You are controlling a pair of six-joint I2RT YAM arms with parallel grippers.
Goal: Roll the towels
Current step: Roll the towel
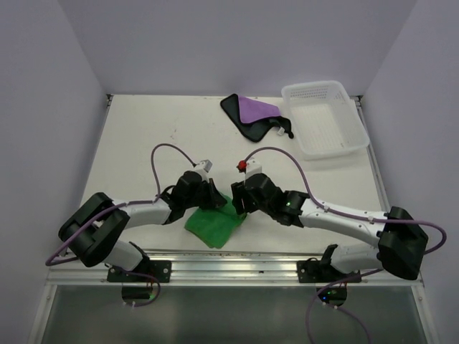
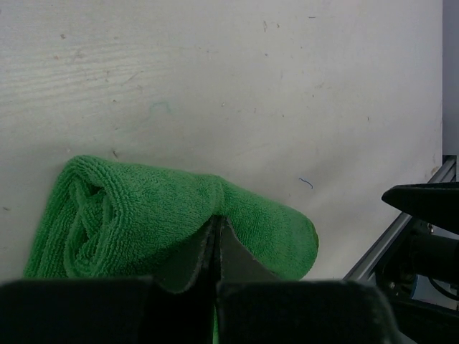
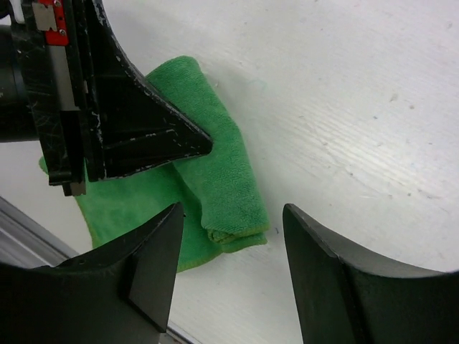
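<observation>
The green towel lies partly rolled near the table's front edge, between the two arms. In the left wrist view its roll runs across just ahead of my left gripper, whose jaws are shut with their tips pressed onto the cloth. My right gripper stands open over the roll's end without touching it. The left gripper's finger shows beside it. The purple towel with its black edging lies crumpled at the far side, away from both grippers.
A white lattice basket stands at the far right, next to the purple towel. A metal rail runs along the table's front edge, close to the green towel. White walls enclose the table on three sides.
</observation>
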